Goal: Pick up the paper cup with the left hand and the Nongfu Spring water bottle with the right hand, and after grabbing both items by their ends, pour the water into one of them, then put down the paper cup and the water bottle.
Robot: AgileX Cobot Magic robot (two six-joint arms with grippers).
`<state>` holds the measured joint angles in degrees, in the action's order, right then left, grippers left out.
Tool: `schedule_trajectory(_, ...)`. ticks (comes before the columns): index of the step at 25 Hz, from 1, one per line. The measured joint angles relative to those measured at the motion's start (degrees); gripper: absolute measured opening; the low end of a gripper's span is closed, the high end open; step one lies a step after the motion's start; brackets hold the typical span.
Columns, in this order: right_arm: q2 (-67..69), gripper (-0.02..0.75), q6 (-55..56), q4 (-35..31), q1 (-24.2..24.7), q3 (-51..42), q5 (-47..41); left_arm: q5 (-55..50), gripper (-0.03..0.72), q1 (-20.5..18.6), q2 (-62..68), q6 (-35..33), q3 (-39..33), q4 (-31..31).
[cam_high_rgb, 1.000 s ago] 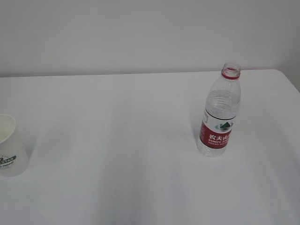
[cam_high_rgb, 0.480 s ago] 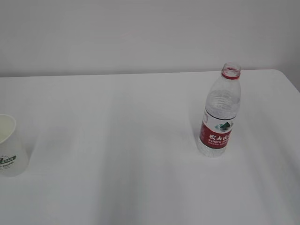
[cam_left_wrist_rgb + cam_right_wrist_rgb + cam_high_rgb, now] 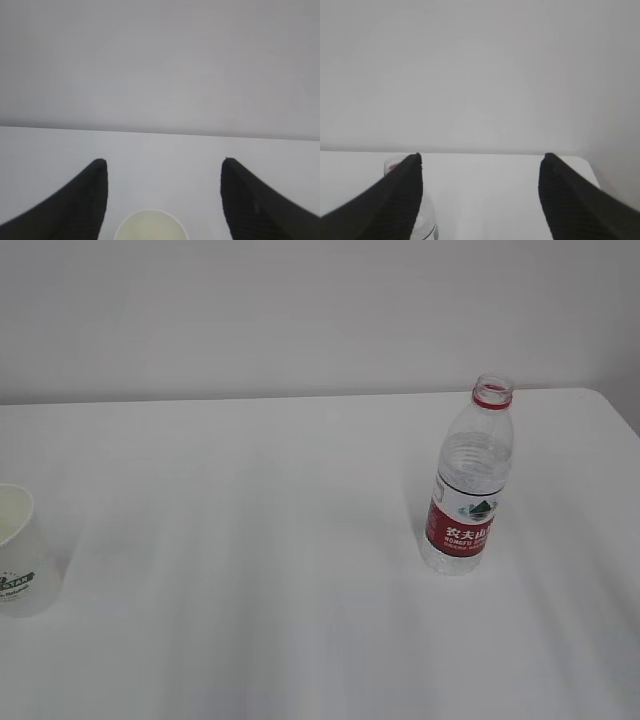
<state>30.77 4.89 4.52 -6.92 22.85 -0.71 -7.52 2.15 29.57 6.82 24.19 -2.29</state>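
The small white tapered paper cup (image 3: 14, 550), cream inside with a dark green round logo on its side, stands upright at the far left edge of the white table (image 3: 260, 540), partly cut off in the exterior view. Well apart from it, towards the right, the clear ribbed plastic Nongfu Spring water bottle (image 3: 470, 480) stands upright and uncapped, with a red neck ring and a red-and-white label; the clear water (image 3: 474, 462) level cannot be read for certain.

Neither arm shows in the exterior view. In the left wrist view the left hand (image 3: 163, 167) has its black jaws spread wide with nothing between them, and the cup's round rim (image 3: 150, 226) sits low in the gap, nearly centred. In the right wrist view the right hand (image 3: 481, 162) is likewise wide and empty, but the bottle's neck (image 3: 395, 166) peeks out beside the left finger (image 3: 395, 200), not in the gap.

The chief risk, I judge, lies on the right: going straight in from this offset, a finger could strike the open bottle, toppling it and spilling water. On the left, too firm a squeeze could crush the thin cup wall or nudge it off the near table edge.
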Motion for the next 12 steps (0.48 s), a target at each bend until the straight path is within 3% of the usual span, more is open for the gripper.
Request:
schedule_trajectory(9, 0.0, 0.552, 3.7, 0.2, 0.0, -6.0, 7.2, 10.3, 0.504, 0.0, 0.0, 0.0, -8.7, -3.4)
schedule_trajectory(12, 0.6, 0.552, 6.8, 3.2, -0.1, -7.1, 8.4, 11.5, 0.504, 0.0, 0.0, 0.0, -9.4, -3.6)
